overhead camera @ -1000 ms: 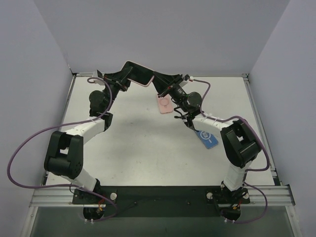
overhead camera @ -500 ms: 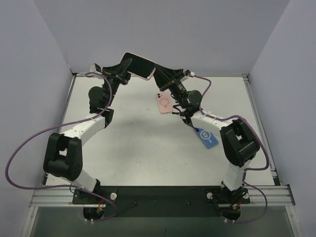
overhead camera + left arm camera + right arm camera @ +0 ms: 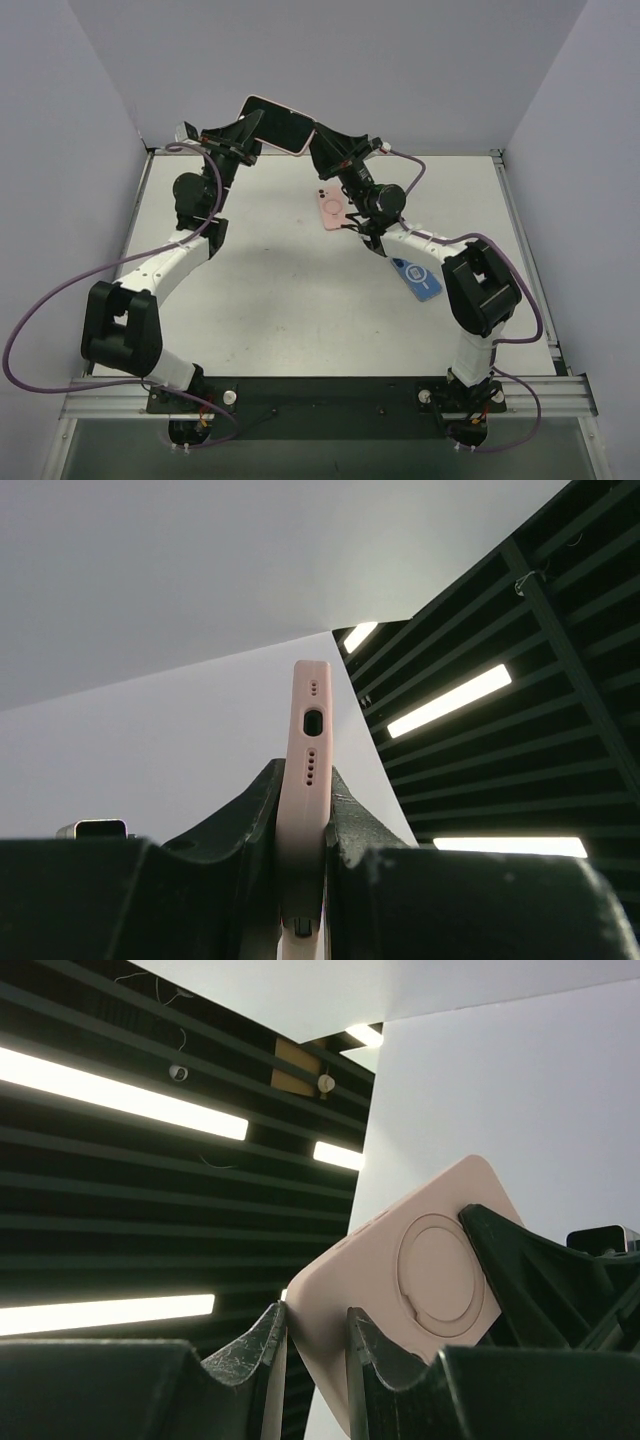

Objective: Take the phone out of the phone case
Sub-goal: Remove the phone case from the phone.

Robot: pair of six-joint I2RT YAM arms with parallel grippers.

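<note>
From above, the phone point(image 3: 280, 124) is being held aloft over the tabletop point(image 3: 280, 300). Left wrist: left jaws, nearly closed, are clamping the pink case point(image 3: 305, 760) edgewise. Right wrist: right jaws are likewise pinching its corner; uneven prying could drop it.

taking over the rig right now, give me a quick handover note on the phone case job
Left gripper: shut on the phone case, clamped across it near the port end.
Right gripper: shut on the same case, at an edge beside the ring on its back.
Things: the phone sits in the pink case, held in the air between both arms over the far end of the table. A second pink item and a blue item lie on the table.
Done: cased phone lifted, gripped from both sides.
Left: get the phone out of the case; no separation shows yet.
</note>
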